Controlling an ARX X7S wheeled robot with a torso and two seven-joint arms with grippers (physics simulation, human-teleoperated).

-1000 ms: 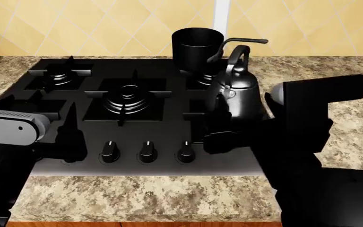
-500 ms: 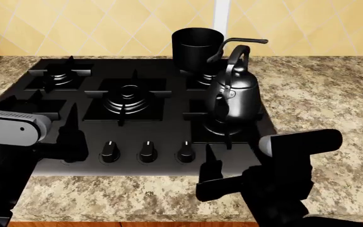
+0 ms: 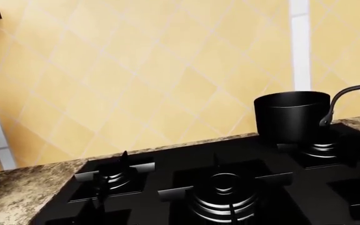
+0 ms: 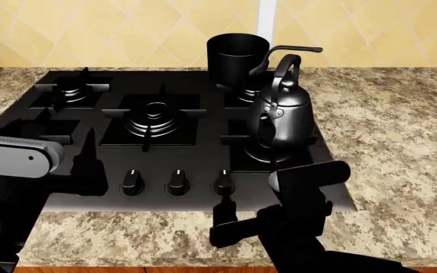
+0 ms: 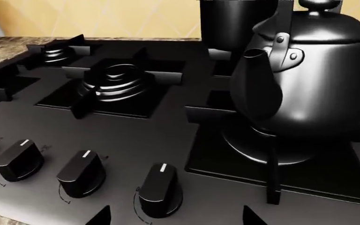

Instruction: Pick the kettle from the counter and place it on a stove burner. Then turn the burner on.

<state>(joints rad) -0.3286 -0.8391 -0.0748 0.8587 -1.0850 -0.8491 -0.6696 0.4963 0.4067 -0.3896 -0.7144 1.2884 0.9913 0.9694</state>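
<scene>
On the near-right stove burner (image 5: 273,145), the glossy round-bellied kettle (image 4: 281,116) is sitting upright under its arched handle. At least four ribbed black knobs (image 5: 159,190) are lining the cooktop's near edge. Right gripper (image 5: 176,216) is hovering open and empty; left gripper's (image 4: 89,165) opening I cannot tell

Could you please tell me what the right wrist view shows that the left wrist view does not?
Only the right wrist view shows the kettle sitting on its stove burner, and the row of control knobs at the cooktop's front. Only the left wrist view shows the saucepan's long handle. Both show the large centre burner and part of the saucepan.
</scene>
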